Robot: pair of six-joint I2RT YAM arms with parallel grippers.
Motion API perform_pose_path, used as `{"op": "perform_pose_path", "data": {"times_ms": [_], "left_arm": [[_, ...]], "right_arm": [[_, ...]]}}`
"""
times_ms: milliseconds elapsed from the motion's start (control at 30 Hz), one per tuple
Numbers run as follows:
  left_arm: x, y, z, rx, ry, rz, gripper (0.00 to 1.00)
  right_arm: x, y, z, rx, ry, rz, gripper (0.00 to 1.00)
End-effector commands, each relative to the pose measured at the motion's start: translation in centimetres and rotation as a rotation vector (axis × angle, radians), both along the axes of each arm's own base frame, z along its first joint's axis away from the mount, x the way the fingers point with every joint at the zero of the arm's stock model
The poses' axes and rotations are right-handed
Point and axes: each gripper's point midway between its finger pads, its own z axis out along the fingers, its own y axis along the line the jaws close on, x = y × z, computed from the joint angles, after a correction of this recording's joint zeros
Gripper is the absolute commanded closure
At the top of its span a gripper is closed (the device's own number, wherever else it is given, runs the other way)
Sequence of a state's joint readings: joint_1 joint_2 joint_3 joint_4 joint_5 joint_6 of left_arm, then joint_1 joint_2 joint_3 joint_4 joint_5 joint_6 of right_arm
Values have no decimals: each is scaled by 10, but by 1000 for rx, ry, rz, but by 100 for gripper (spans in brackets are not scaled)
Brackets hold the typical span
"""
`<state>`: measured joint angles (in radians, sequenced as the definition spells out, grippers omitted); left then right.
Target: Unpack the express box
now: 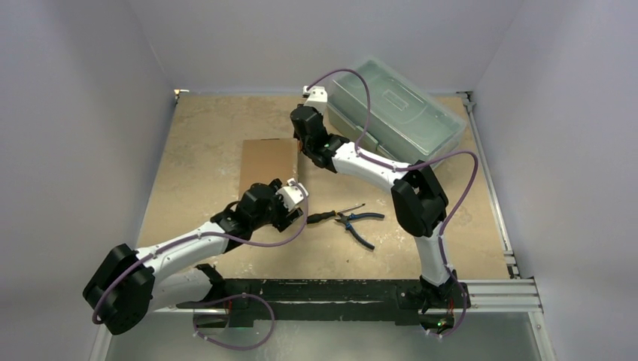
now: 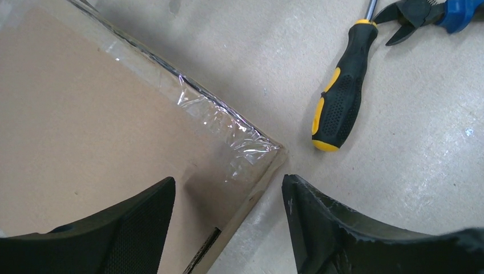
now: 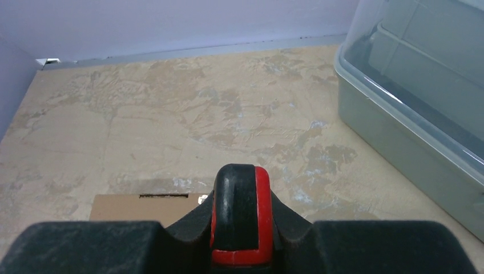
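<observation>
Left wrist — left gripper spread over express box, right gripper clamping red-black handle.

Robotics lab test cell. Plain pale lilac wall panels enclose worktop on left, far and right sides. Worn, blotchy tan board tabletop, scuffed white in patches. Silver aluminium extrusion rails along right and near edges. Two white-and-black robot arms bolted side by side to black base bar at near edge, purple cables looping off both. Bench gear on table: black-and-yellow-handled screwdriver and blue-handled pliers near centre, large translucent grey-green plastic toolbox at far right.
</observation>
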<state>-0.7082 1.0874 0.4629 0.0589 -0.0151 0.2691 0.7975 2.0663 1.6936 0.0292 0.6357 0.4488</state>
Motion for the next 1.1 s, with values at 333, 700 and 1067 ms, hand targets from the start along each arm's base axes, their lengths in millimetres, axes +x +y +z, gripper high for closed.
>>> {"op": "perform_pose_path", "data": {"times_ms": [333,700,1067], "left_arm": [[14,1,3,-32,21,53,44],[14,-1,2,-63,42,43,45],[16,0,6,-68,36,49,46]], "right_arm": [[5,4,18,46,-41,-2,100],[2,5,23,64,-44,1,100],[-2,10,16,74,-27,20,100]]}}
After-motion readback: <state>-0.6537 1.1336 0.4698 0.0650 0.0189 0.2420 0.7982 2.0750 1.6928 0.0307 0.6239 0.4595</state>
